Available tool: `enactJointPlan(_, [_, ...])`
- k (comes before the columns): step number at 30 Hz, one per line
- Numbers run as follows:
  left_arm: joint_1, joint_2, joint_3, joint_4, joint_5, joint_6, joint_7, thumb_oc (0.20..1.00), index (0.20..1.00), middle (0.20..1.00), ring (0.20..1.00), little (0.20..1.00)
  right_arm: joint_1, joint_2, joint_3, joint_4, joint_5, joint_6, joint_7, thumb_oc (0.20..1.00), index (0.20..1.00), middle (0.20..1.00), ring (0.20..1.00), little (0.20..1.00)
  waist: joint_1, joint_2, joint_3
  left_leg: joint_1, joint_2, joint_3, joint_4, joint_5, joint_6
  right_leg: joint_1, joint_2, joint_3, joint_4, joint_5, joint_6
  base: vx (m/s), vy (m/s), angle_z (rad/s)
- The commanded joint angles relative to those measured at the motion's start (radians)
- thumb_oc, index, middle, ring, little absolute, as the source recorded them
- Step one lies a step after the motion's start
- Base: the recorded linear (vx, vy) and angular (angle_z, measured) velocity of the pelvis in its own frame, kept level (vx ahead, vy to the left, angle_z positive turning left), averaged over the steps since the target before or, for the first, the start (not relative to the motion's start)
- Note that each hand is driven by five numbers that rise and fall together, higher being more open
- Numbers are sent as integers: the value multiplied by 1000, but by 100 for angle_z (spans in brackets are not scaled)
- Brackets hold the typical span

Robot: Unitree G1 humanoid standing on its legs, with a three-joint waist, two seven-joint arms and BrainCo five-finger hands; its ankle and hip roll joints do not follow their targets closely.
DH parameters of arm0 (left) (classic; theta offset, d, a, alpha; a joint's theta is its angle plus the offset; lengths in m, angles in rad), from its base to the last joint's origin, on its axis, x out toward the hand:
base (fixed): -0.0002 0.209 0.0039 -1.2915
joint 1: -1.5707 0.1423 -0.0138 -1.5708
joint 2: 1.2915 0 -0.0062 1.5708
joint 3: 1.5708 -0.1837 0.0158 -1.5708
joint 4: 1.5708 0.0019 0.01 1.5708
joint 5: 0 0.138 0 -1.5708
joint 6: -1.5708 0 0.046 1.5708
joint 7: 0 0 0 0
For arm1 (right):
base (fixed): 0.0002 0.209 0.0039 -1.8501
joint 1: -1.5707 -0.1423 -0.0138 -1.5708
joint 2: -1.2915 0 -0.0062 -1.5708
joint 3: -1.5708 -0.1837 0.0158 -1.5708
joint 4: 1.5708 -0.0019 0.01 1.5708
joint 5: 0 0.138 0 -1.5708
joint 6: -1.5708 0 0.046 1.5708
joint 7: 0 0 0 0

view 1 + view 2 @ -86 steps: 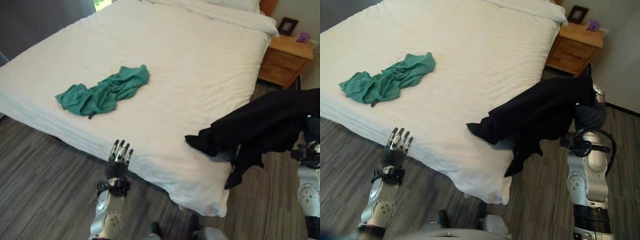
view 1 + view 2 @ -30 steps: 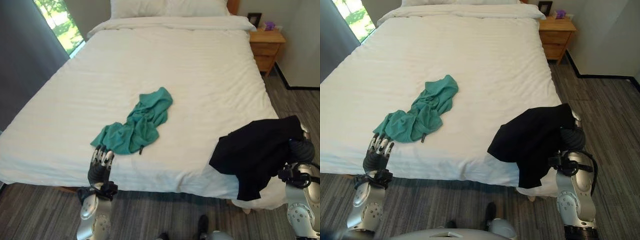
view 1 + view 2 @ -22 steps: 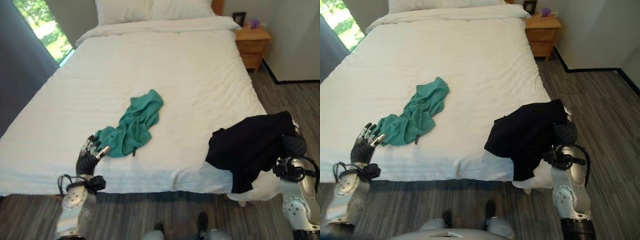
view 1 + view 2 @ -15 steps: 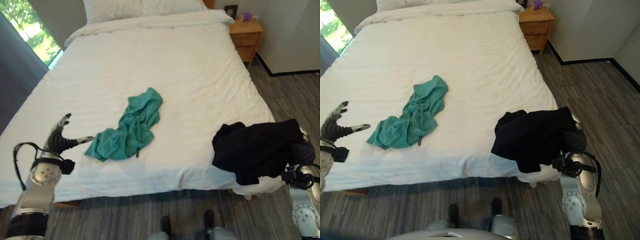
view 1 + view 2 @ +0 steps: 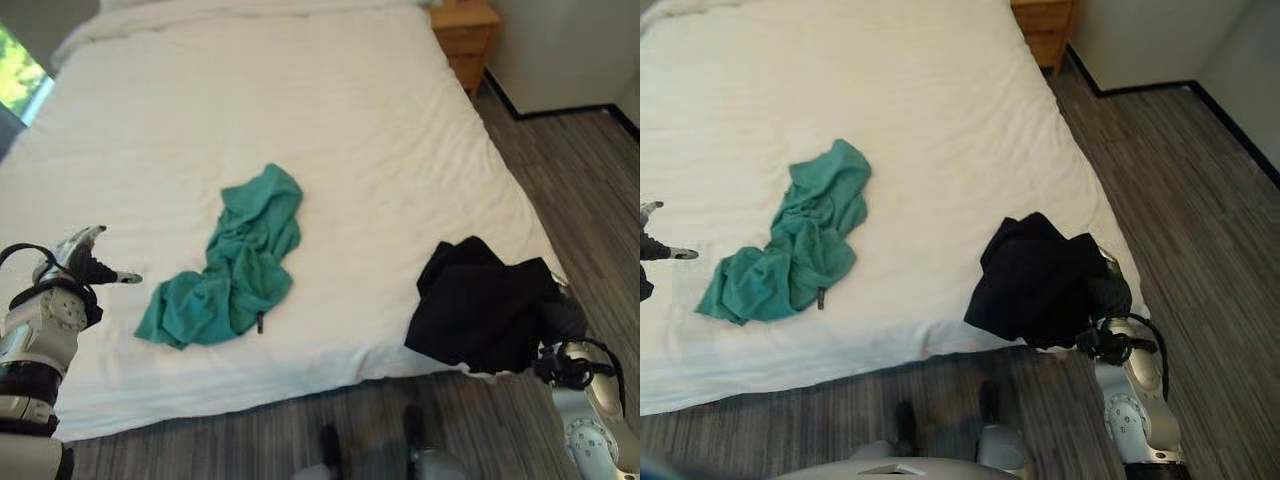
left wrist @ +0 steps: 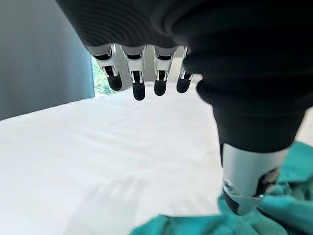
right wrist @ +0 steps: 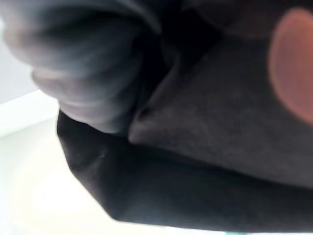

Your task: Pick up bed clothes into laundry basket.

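On the bed [image 5: 330, 120], my left hand [image 5: 82, 262] spreads its fingers beside the green cloth [image 5: 232, 262]; my right hand [image 5: 1108, 290] lies under the black cloth [image 5: 482, 312], fingers hidden.

two garments [image 5: 235, 262] apart on bed [image 5: 330, 120]

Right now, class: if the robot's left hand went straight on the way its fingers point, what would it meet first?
Probably the green garment. The left hand hangs over the bed with fingers straight, its thumb pointing at the cloth's near edge. How high the hand is above the sheet is unclear.
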Motion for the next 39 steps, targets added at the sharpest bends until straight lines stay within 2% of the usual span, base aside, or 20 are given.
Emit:
enactJointPlan(1, [-130,5,17,79,33,-4,24,1000,1000,1000,1000,1000,-51,-24,-21,-69,24,-58,12,200,200,200,200,200,-32,6,89,-41,30,12,6,37,-27,41,-11,-6,43,-69,72,-112,6,-19])
enactJointPlan(7, [-198,-58,-38,179,41,2,39,1000,1000,1000,1000,1000,-50,-18,-5,-75,27,-76,-1,200,200,200,200,200,-55,-12,140,-115,34,24,6,54,-33,-35,-2,8,17,-23,79,-58,1,-10])
enactJointPlan(10, [-219,-125,-78,286,71,14,39,1000,1000,1000,1000,1000,-50,-13,16,-85,25,-89,-12,200,200,200,200,200,-69,-22,163,-157,38,43,6,62,-37,-87,0,18,11,-1,89,-41,17,-9])
enactJointPlan(12, [-216,-144,-87,317,80,17,35,1000,1000,1000,1000,1000,-49,-12,19,-89,27,-92,-13,200,200,200,200,200,-73,-22,170,-160,39,49,6,61,-38,-94,2,23,11,1,90,-13,30,-16])
enactJointPlan(13, [-204,-186,-89,341,80,20,30,1000,1000,1000,1000,1000,-42,-13,24,-97,32,-99,-15,200,200,200,200,200,-79,-23,182,-166,37,60,6,59,-39,-107,2,31,11,4,92,-30,21,-15])
enactJointPlan(15, [-199,-196,-86,351,79,19,31,1000,1000,1000,1000,1000,-41,-13,26,-98,32,-102,-15,200,200,200,200,200,-80,-21,182,-167,38,61,6,59,-39,-110,2,32,11,4,92,-6,22,-11])
enactJointPlan(16, [-179,-236,-97,368,92,19,18,1000,1000,1000,1000,1000,-41,-13,30,-102,36,-108,-17,200,200,200,200,200,-86,-19,183,-174,37,65,6,61,-40,-120,0,34,11,7,91,12,24,-12])
enactJointPlan(19, [-148,-282,-92,369,79,14,-2,1000,1000,1000,1000,1000,-48,-21,32,-104,36,-111,-16,200,200,200,200,200,-88,-11,182,-167,32,66,6,55,-40,-115,-2,34,11,0,91,7,24,-8])
enactJointPlan(20, [-148,-282,-91,369,79,14,-2,733,733,733,733,733,-49,-21,32,-104,36,-111,-16,200,200,200,200,200,-89,-11,180,-171,33,66,6,59,-40,-119,-1,34,11,3,90,0,0,0])
enactJointPlan(21, [-126,-300,-79,372,65,10,-6,200,200,200,200,200,-57,-24,39,-103,35,-111,-11,200,200,200,200,200,-88,-6,175,-163,30,67,6,54,-39,-111,-2,33,11,-2,90,0,0,0])
enactJointPlan(25, [-78,-324,-26,333,-22,-8,-6,200,200,200,200,200,-66,-37,37,-111,30,-112,-2,200,200,200,200,200,-80,5,158,-138,29,59,6,41,-38,-82,-6,27,11,-12,87,32,22,1])
enactJointPlan(32, [159,-334,277,219,-383,-40,36,200,200,200,200,200,-55,-18,-7,-102,6,-103,-6,200,200,200,200,200,-41,30,97,-56,20,34,6,25,-32,14,-10,7,11,-44,74,76,-8,0])
enactJointPlan(34, [228,-344,370,138,-515,-63,37,200,200,200,200,200,-57,-4,-19,-82,-5,-98,-13,200,200,200,200,200,-23,39,69,-27,15,23,6,20,-30,49,-10,-1,11,-57,70,106,-14,15])
enactJointPlan(37, [296,-366,422,30,-621,-88,30,200,200,200,200,200,-62,8,-30,-72,-16,-96,-22,200,200,200,200,200,-12,42,44,-8,12,12,6,21,-28,76,-12,-11,11,-65,67,54,-18,15])
enactJointPlan(38, [356,-394,480,-111,-742,-128,49,200,200,200,200,200,-75,23,-42,-61,-26,-93,-31,200,200,200,200,200,10,46,19,19,6,-4,6,14,-25,113,-17,-24,17,-82,67,95,-32,21])
enactJointPlan(39, [373,-402,486,-154,-764,-135,54,200,200,200,200,200,-80,30,-47,-59,-32,-93,-36,200,200,200,200,200,15,46,5,24,4,-10,6,17,-24,121,-19,-28,19,-82,65,90,-27,31])
